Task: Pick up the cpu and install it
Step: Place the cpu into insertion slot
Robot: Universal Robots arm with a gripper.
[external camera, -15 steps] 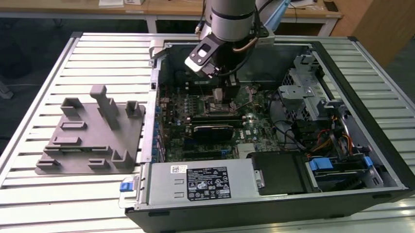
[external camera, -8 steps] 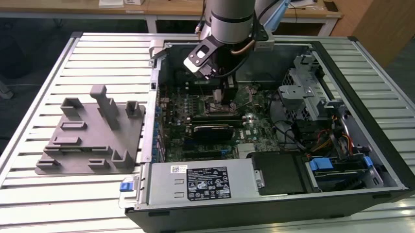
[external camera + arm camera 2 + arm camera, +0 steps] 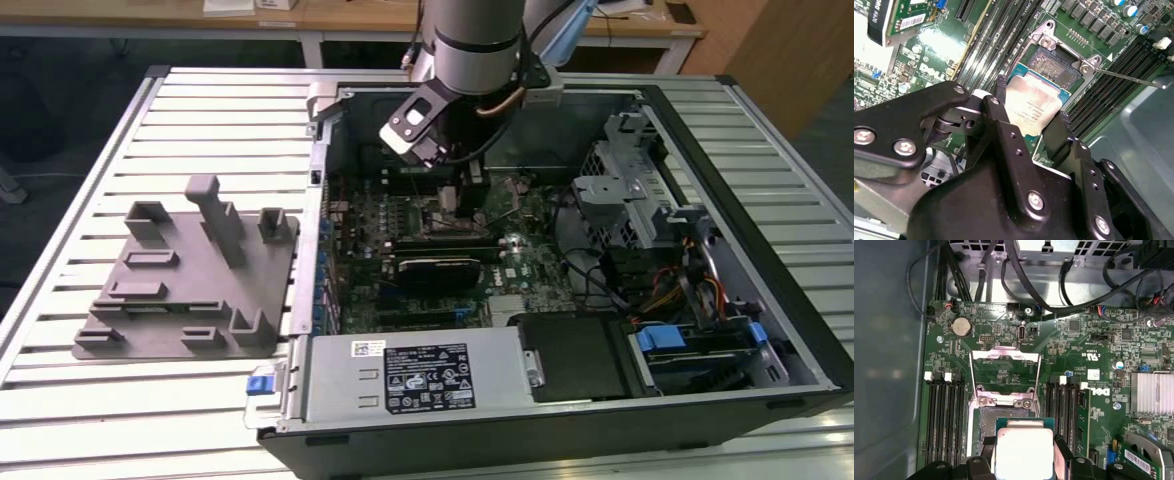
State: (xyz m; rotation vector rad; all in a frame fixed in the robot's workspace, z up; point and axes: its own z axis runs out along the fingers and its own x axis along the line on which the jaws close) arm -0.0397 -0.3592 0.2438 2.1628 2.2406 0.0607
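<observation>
The cpu (image 3: 1035,106) is a flat square chip with a silvery top and a green-blue rim, also seen in the first wrist view (image 3: 1024,451). My gripper (image 3: 1030,107) is shut on the cpu, with black fingers (image 3: 999,89) pressing two opposite edges. The chip hangs over the open motherboard socket (image 3: 1056,61) and covers part of its pin field, offset to one side. I cannot tell whether it touches the socket. The socket's metal load plate (image 3: 1004,371) stands lifted and its thin lever (image 3: 1126,78) is swung out. In the exterior view my gripper (image 3: 461,200) reaches down into the open computer case (image 3: 747,400).
A grey fixture (image 3: 187,290) with upright blocks lies on the slatted table at the exterior view's left. Memory slots (image 3: 944,415) flank the socket. Black cables (image 3: 1019,285), a drive cage (image 3: 641,190) and a power supply (image 3: 427,375) crowd the case.
</observation>
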